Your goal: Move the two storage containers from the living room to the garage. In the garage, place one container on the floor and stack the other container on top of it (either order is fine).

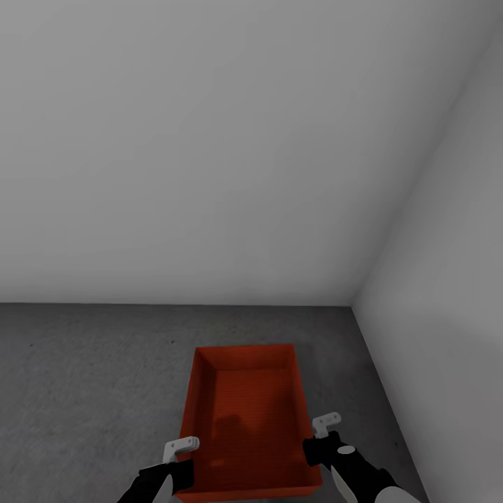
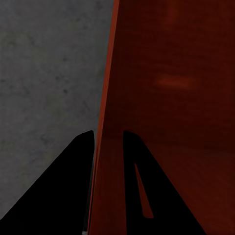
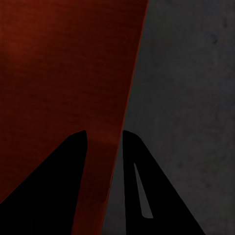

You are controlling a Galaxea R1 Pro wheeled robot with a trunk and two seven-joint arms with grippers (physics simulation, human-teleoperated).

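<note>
The bin (image 1: 248, 419) sits low over the grey floor (image 1: 84, 377) in a corner of white walls (image 1: 209, 140), its long axis running straight away from the robot toward the back wall. Whether it already rests on the concrete or hangs just above cannot be told. The left gripper (image 1: 180, 447) pinches the bin's left long wall near the near end; in the left wrist view one finger (image 2: 63, 191) lies outside the thin wall and the other inside. The right gripper (image 1: 327, 423) pinches the right long wall the same way, its outer finger (image 3: 147, 186) over the floor. Both arms are equally close, one per side, so the next move is likely a straight lowering and release.
</note>
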